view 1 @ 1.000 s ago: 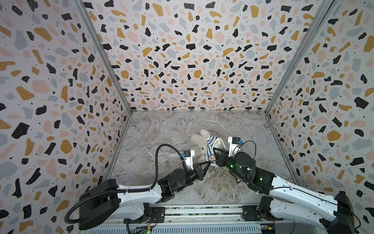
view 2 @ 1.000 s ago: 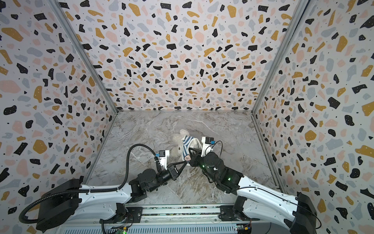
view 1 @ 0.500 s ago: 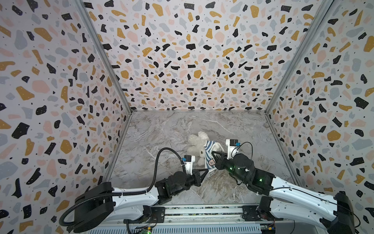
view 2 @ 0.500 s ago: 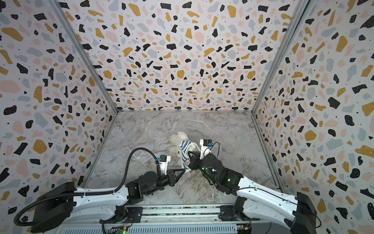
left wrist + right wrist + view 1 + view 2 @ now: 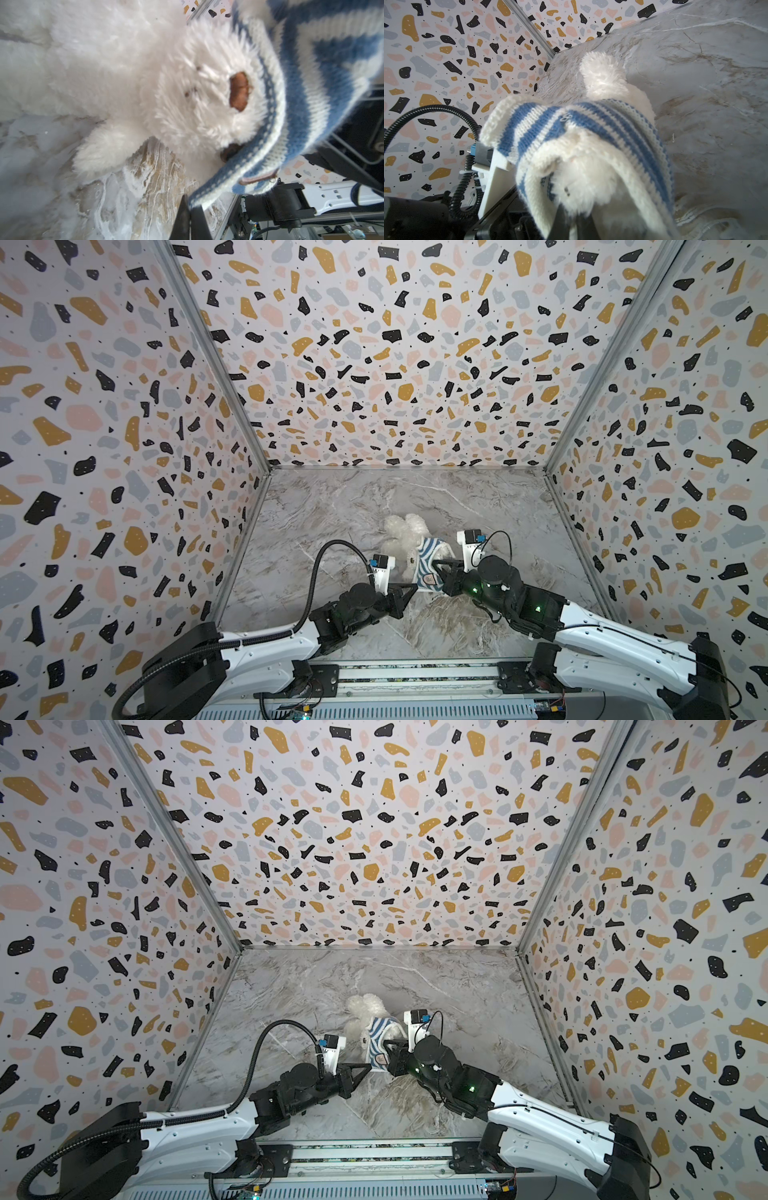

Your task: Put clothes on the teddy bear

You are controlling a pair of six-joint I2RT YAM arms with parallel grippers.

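1. Pinching the striped sweater [image 5: 428, 558] from one side only: my left gripper [image 5: 409, 590] is clamped tight on its hem, and my right gripper [image 5: 441, 571] is closed on the bear's head fur.
2. The teddy bear [image 5: 401, 531] is held up over the middle of the marble table [image 5: 332, 506], bare end toward 11 o'clock, covered end toward 5 o'clock.
3. Done, I judge: only the head is inside, with the nose [image 5: 239, 91] showing at the hem.
4. Left to do: draw it down the body and get the arms into the sleeves.

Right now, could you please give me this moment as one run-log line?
teddy bear: held up over table | striped shirt: partly over head | left pincer: shut on shirt hem | right pincer: shut on bear's head fur
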